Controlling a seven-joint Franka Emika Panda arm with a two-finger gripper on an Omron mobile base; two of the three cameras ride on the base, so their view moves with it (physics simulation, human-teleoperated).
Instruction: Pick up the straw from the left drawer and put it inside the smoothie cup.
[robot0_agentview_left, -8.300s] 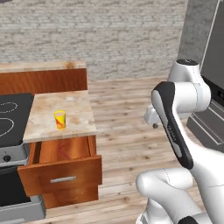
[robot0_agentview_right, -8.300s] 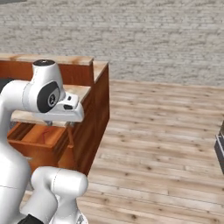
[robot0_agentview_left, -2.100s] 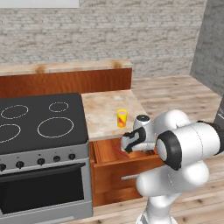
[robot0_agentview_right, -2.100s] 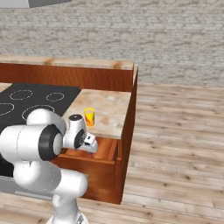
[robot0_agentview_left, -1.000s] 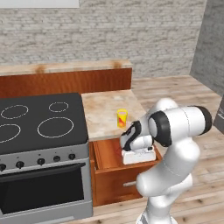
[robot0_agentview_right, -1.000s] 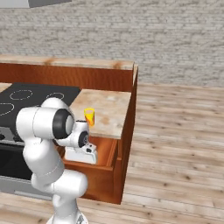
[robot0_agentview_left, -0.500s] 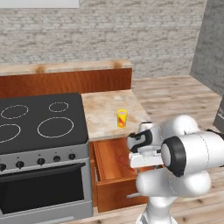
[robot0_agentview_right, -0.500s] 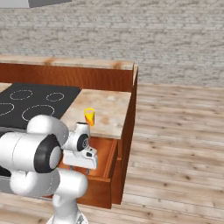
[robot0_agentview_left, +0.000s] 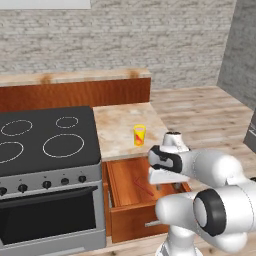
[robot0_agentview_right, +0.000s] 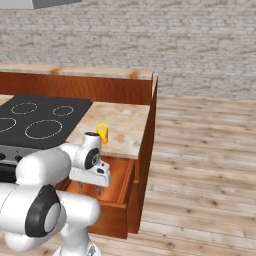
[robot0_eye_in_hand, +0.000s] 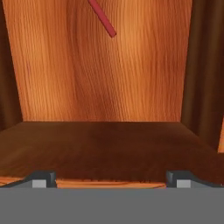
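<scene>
Tool (robot0_eye_in_hand: 111, 180) hangs over the open drawer (robot0_agentview_left: 122, 212), pointing down into it, jaws spread wide, nothing between them. In the hand view the two tips sit far apart at the bottom edge, above the drawer's dark inner wall.

Straw (robot0_eye_in_hand: 102, 18) lies flat on the drawer floor, slanted, well ahead of the tips and apart from them; only its lower end is in that frame. In the left base view the straw (robot0_agentview_left: 143, 187) lies diagonally in the drawer, just left of the tool (robot0_agentview_left: 166, 186).

Cup (robot0_agentview_left: 139, 135) stands upright on the beige counter (robot0_agentview_left: 120, 121) behind the drawer, near its front edge.

Black stove (robot0_agentview_left: 45, 137) to the left. Brick wall (robot0_agentview_left: 150, 35) behind, wood plank floor (robot0_agentview_right: 200, 160).
</scene>
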